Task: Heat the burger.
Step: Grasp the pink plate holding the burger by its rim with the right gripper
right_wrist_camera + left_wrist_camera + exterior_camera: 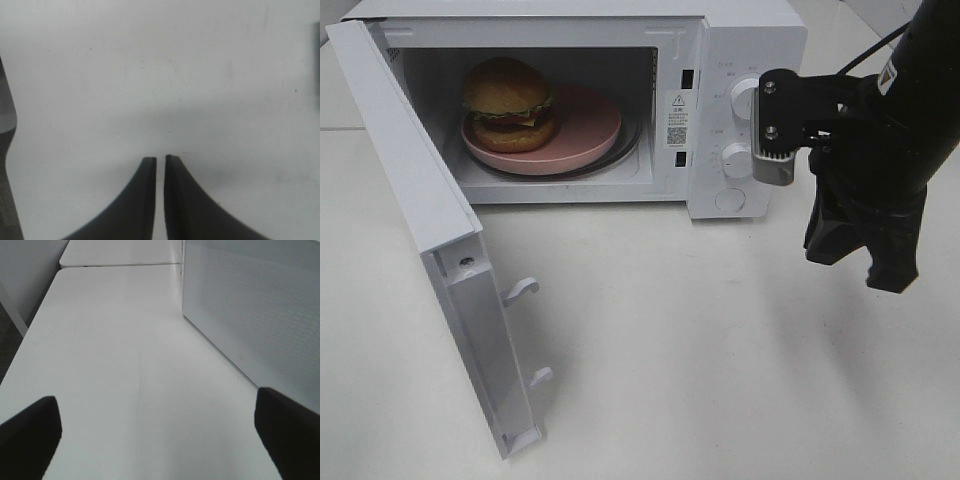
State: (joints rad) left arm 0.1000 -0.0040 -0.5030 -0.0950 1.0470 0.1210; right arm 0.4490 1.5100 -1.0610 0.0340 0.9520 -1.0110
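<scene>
The burger [508, 100] sits on a pink plate [585, 135] inside the white microwave [740, 60], whose door [430, 230] hangs wide open to the left. My right gripper [860, 265] hovers over the table in front of the microwave's control panel, pointing down. In the right wrist view the right gripper [160, 159] holds nothing, its fingertips almost together with only a thin slit between them. My left gripper [157, 427] is open and empty above bare table beside the microwave's perforated side wall [260, 305]. It is out of the exterior view.
Two white knobs [745, 98] [735, 157] sit on the panel right of the cavity. The open door juts toward the table's front left. A white table [720, 350] lies in front of the microwave.
</scene>
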